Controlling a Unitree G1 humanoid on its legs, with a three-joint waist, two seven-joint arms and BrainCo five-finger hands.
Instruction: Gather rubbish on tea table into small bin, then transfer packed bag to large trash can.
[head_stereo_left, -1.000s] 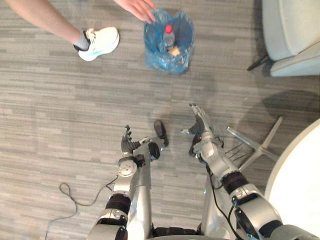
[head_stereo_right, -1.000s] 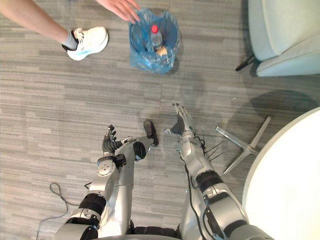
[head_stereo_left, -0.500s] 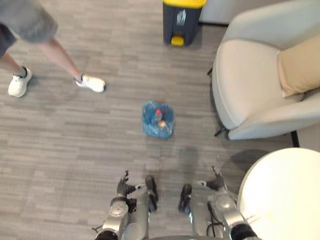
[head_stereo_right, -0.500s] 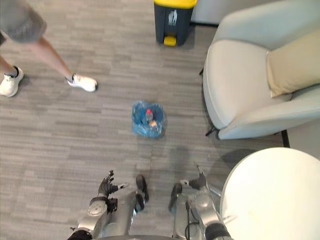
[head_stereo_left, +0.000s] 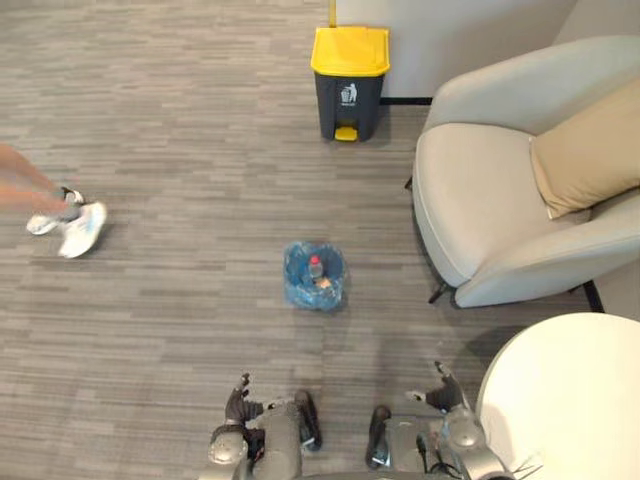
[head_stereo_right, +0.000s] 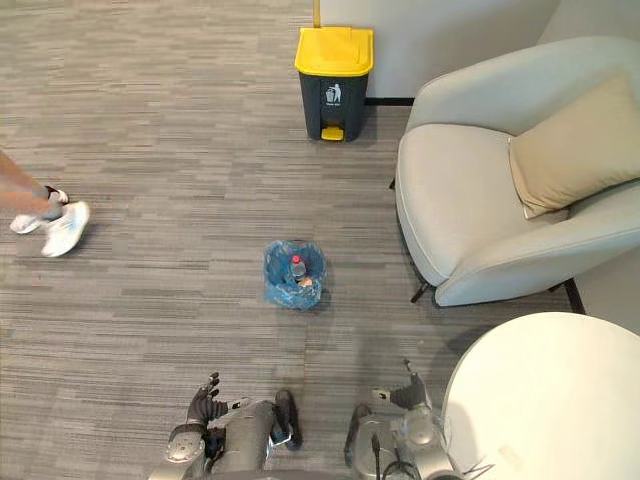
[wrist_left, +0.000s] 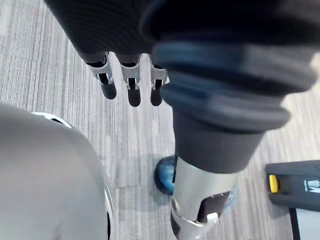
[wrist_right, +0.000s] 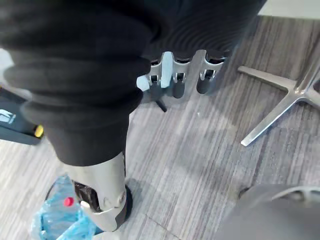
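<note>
Grey plank floor (head_stereo_left: 150, 330) everywhere, and the packed blue bag (head_stereo_left: 314, 277) sits alone mid-room, well short of the yellow-lidded trash can (head_stereo_left: 348, 80). Our left hand (head_stereo_left: 238, 403) and right hand (head_stereo_left: 442, 393) hang empty, fingers loose. We'd step right up first, then grab the bag by its rim, not its side.

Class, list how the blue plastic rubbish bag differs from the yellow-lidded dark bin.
The blue plastic rubbish bag is soft, crumpled and open-topped, showing a red-capped bottle; the yellow-lidded dark bin is rigid, boxy and shut. The bag sits mid-floor, the bin by the wall. Both stand on grey floor.
</note>
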